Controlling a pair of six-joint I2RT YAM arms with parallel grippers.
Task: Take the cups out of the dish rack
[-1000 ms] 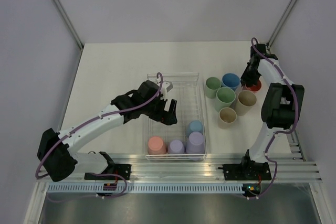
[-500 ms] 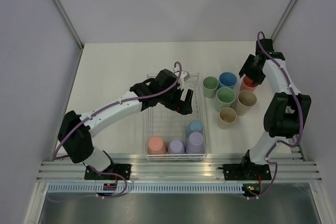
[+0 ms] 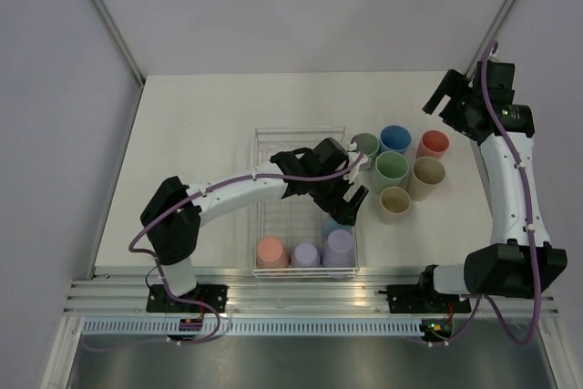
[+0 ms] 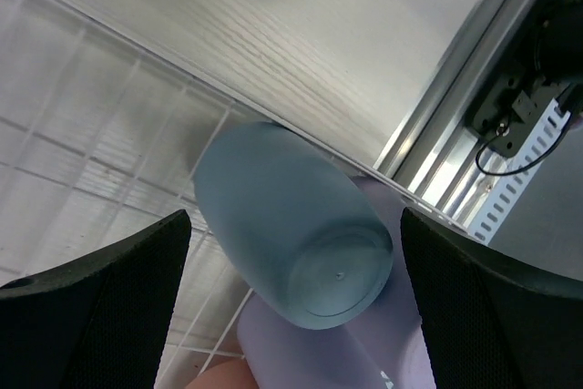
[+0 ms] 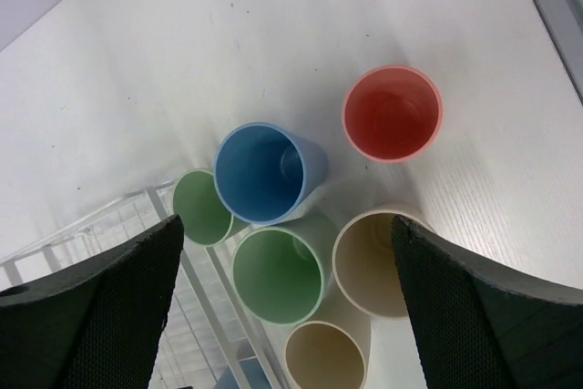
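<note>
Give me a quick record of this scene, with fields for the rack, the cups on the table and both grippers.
dish rack: four cups remaining, bottoms up, near end
rack cups: light blue cup, two lavender cups, salmon pink cup
unloaded cups: six, upright, clustered on the table right of rack
left gripper: open, over light blue cup
right gripper: open, empty, raised near unloaded cups

A white, faintly wood-grained table (image 3: 200, 125) stands in a booth of plain pale grey walls (image 3: 301, 6), with slim metal struts (image 3: 105, 15) slanting up from its far corners, a ribbed aluminium rail (image 3: 301, 287) along its near edge, and soft, even light casting only faint shadows.
</note>
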